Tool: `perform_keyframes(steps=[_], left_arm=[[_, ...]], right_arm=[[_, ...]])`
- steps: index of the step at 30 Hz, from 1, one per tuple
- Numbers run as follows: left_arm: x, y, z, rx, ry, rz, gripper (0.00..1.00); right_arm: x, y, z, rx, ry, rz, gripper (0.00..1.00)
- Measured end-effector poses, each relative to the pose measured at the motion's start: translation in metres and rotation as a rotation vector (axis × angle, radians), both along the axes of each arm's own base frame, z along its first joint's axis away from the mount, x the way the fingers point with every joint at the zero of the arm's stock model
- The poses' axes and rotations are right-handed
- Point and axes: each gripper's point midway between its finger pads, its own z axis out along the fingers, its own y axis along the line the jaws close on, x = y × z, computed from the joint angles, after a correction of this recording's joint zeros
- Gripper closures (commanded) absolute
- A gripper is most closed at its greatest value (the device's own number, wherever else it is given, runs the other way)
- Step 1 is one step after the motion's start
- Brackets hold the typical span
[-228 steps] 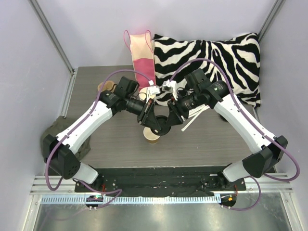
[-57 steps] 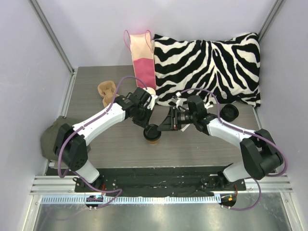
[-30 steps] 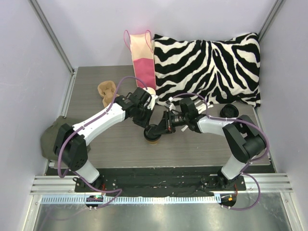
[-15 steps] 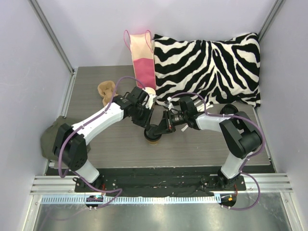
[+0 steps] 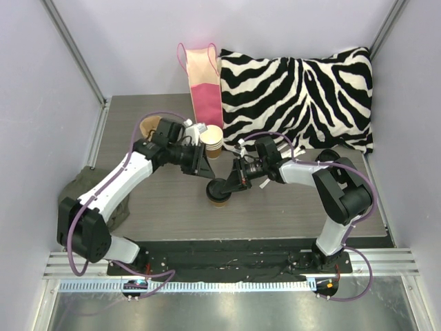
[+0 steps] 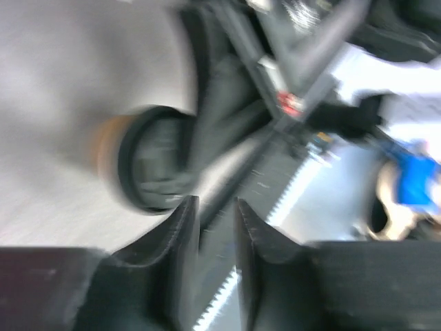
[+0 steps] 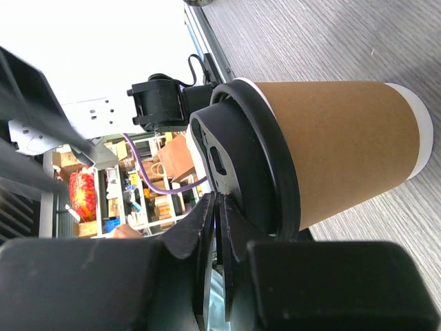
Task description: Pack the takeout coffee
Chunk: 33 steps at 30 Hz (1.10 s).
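A kraft-brown takeout coffee cup (image 5: 220, 199) (image 7: 337, 145) stands upright at the table's middle front, and a round black lid (image 5: 218, 187) (image 7: 241, 158) sits on it. My right gripper (image 5: 231, 182) (image 7: 217, 200) comes in from the right, shut, its fingertips pressing on the lid's top. My left gripper (image 5: 205, 170) (image 6: 213, 207) hangs just up-left of the cup, open, with nothing between its fingers. Its blurred view shows the lid (image 6: 155, 165) beyond the fingertips. More takeout coffee cups (image 5: 213, 140) stand stacked behind, near the bag.
A pink and cream paper bag (image 5: 203, 76) leans at the back beside a zebra-striped pillow (image 5: 296, 89). A tan pulp carrier (image 5: 150, 127) lies at back left. Another black lid (image 5: 329, 157) rests at the right. An olive cloth (image 5: 86, 189) hangs off the left edge.
My left gripper has moved lower, uncovering the stacked cups. My right gripper has shut and come down onto the lid's top.
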Motion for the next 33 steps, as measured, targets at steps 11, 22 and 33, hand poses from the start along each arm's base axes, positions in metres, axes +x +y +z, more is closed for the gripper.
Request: perform_keyframes(steps=[11, 22, 33], left_arm=[[-0.041, -0.033, -0.043, -0.226, 0.406, -0.077, 1.00], [-0.034, -0.030, -0.069, -0.278, 0.541, -0.073, 1.00], [-0.033, -0.024, -0.073, -0.360, 0.549, -0.155, 1.00]], right_arm=[[0.000, 0.000, -0.001, -0.011, -0.012, 0.009, 0.87], [0.002, 0.001, -0.005, -0.016, -0.007, 0.022, 0.90], [0.002, 0.003, -0.007, -0.008, 0.020, 0.045, 0.91]])
